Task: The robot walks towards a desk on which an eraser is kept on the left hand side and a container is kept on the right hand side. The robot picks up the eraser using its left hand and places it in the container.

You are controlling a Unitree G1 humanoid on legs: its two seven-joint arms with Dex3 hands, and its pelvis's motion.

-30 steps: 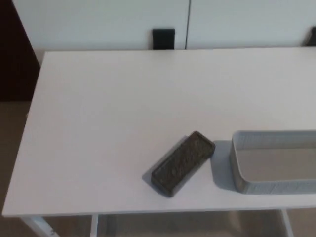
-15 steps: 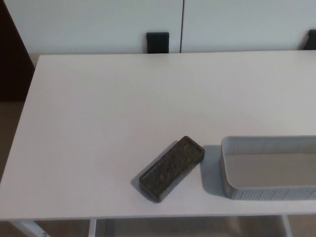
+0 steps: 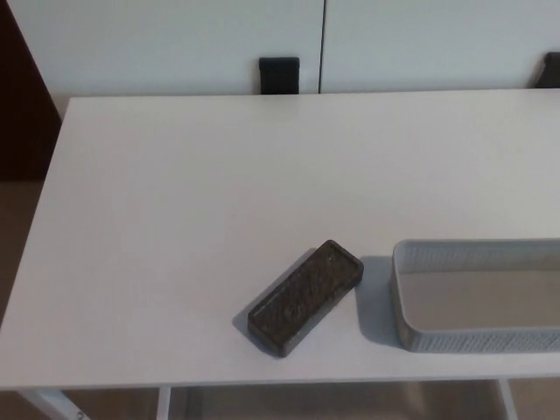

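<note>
dark eraser (image 3: 305, 297) flat on desk (image 3: 192, 219), just left of container (image 3: 477, 337)

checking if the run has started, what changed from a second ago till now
Only the camera view shifted: the whole picture slid left and down early on, then held. The eraser lies untouched on the desk, left of the container and apart from it. No hand shows.

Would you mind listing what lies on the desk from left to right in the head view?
Bare white desk → dark eraser, lying diagonally → grey mesh container, cut off by the right edge.
</note>
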